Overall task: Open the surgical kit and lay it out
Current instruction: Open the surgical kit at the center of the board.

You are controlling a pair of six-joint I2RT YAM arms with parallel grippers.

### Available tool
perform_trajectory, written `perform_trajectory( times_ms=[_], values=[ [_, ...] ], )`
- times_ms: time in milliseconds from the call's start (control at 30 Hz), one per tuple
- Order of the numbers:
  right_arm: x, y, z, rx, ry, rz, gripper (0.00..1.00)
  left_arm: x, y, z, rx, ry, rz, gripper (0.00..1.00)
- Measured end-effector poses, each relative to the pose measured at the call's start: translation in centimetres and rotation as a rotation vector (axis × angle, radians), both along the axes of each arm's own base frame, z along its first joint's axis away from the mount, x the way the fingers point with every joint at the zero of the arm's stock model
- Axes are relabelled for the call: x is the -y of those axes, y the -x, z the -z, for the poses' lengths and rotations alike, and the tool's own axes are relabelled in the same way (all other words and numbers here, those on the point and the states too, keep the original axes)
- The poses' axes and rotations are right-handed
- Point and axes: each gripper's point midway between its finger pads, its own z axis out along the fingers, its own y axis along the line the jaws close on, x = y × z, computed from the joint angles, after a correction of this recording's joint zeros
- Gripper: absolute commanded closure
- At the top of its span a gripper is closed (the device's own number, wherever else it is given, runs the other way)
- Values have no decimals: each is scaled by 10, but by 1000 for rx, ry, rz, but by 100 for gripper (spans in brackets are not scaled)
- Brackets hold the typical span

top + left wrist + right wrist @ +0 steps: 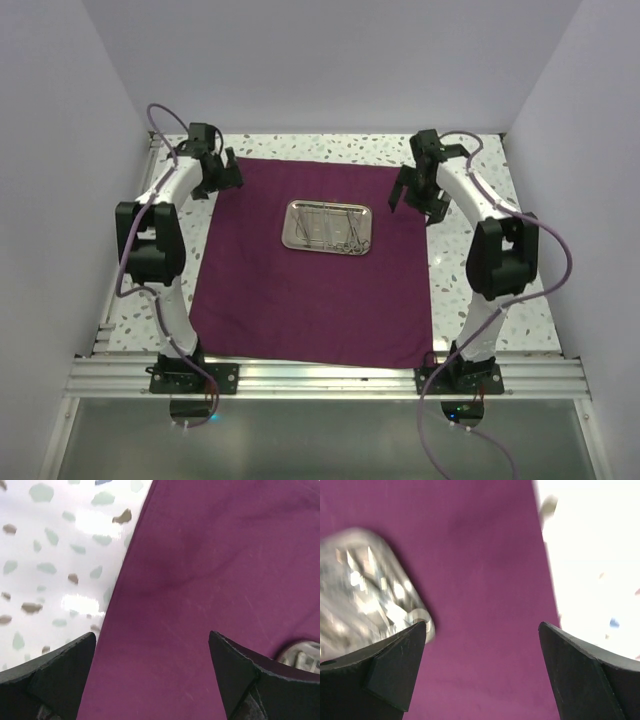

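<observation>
Hovering left end effector (224,178) and right end effector (412,196) over the opened cloth wrap (300,300).
Both gape wide, gripping nothing, 1 by each far corner, likely placed to smooth the wrap on the tabletop (470,270). Steel tray (300,212) sits mid-cloth, instruments (342,238) inside, not yet laid out. No readable writing.

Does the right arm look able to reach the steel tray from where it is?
Probably yes: the right gripper is open just right of the tray, over the spread cloth, with nothing lying between them.
</observation>
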Motion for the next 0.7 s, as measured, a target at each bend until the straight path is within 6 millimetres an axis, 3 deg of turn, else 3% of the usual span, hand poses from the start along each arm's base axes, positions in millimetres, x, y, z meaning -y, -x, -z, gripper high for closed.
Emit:
perform_trajectory(
  times_ms=[100, 267, 367, 500, 600, 700],
  values=[
    [16, -41, 11, 21, 35, 34, 2, -4, -17, 18, -18, -7, 12, 2],
    [26, -79, 33, 27, 80, 46, 2, -10, -46, 32, -13, -7, 21, 4],
    [30, -88, 50, 3, 101, 49, 3, -15, -52, 37, -14, -4, 17, 4],
    [34, -95, 71, -32, 130, 48, 5, -22, -54, 49, -32, 4, 6, 14],
    [36, -94, 86, -60, 145, 44, 13, -23, -51, 63, -60, 15, 10, 28],
    [38, -99, 86, -54, 147, 44, 30, -21, -53, 62, -56, 20, 27, 38]
  ],
)
